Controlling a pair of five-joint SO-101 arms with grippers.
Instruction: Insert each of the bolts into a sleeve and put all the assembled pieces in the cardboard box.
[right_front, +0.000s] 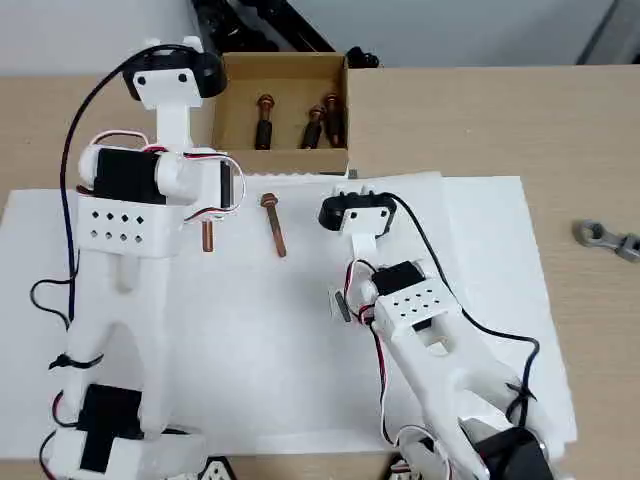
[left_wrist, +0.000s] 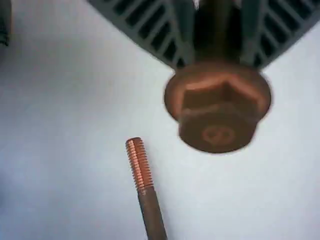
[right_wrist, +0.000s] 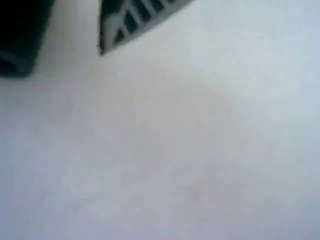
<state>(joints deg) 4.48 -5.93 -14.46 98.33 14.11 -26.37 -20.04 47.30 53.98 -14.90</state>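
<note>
Copper bolt (left_wrist: 217, 110) is pinched in your left gripper (left_wrist: 217, 55): fingers (left_wrist: 150, 30) are clamped on the shank, and the hex head points at the wrist camera, held over the white sheet (right_front: 250, 350). Second bolt (right_front: 273, 225) lies loose and bare-shanked on the sheet, just beside the held one. Cardboard box (right_front: 290, 72) sits at the sheet's far edge with three assembled pieces (right_front: 313, 125) inside. Your right gripper (right_front: 343, 303) is low over the middle of the sheet, apart from both bolts; can't tell its grip state. Wrench (right_front: 605, 238) lies on the bare desk (right_front: 480, 110), off to the right.
</note>
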